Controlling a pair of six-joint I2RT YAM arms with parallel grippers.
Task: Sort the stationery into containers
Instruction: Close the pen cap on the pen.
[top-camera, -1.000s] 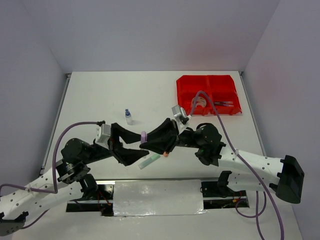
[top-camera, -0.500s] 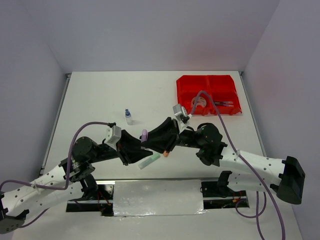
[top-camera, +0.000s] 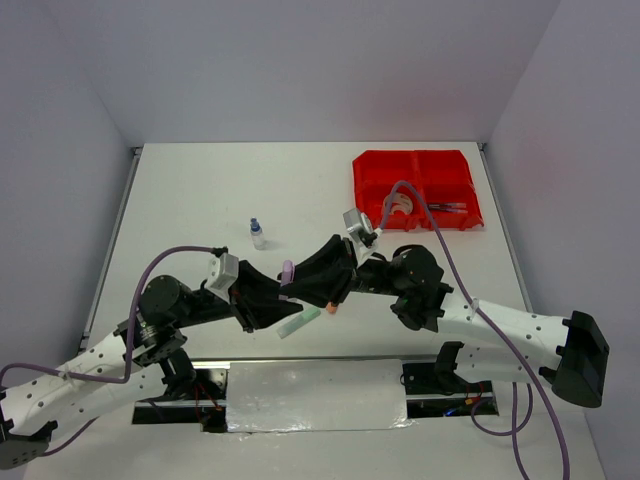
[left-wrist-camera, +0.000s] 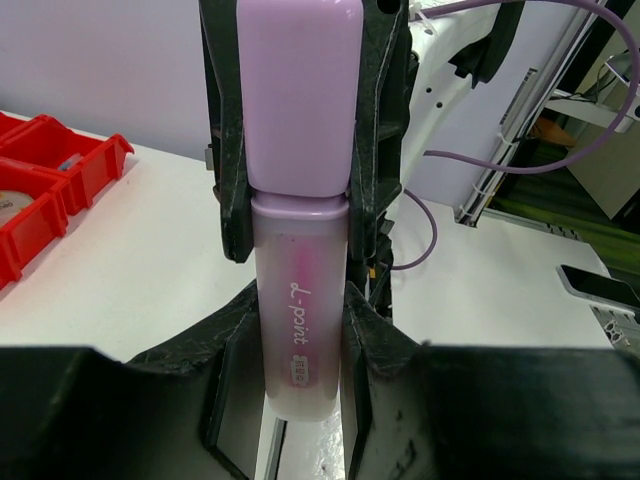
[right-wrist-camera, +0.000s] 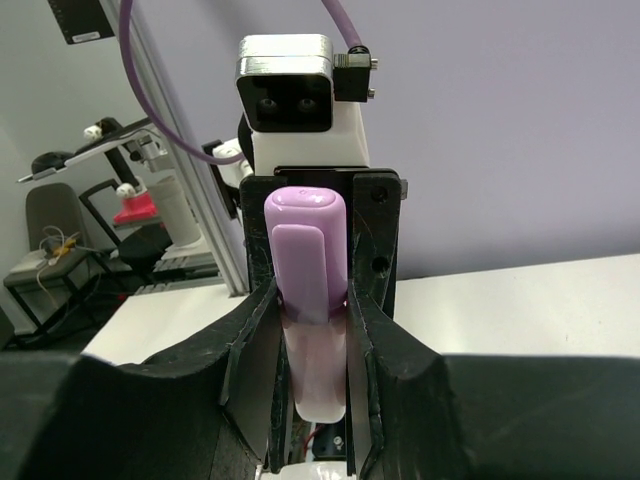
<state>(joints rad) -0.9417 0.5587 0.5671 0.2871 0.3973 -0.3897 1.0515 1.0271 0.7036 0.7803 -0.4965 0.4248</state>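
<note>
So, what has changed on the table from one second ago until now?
The left gripper shut on the pastel pink plastic highlighter, so both grip it now. Unchanged: the right gripper's hold, the green highlighter, the small blue-capped clear bottle and the red plastic bins.

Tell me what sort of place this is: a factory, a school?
Most likely a robotics lab's test cell: a white table boxed in by plain panels, a cabled left arm and right arm bolted at its near edge, and an office chair and other equipment beyond, seen in the wrist views.
</note>
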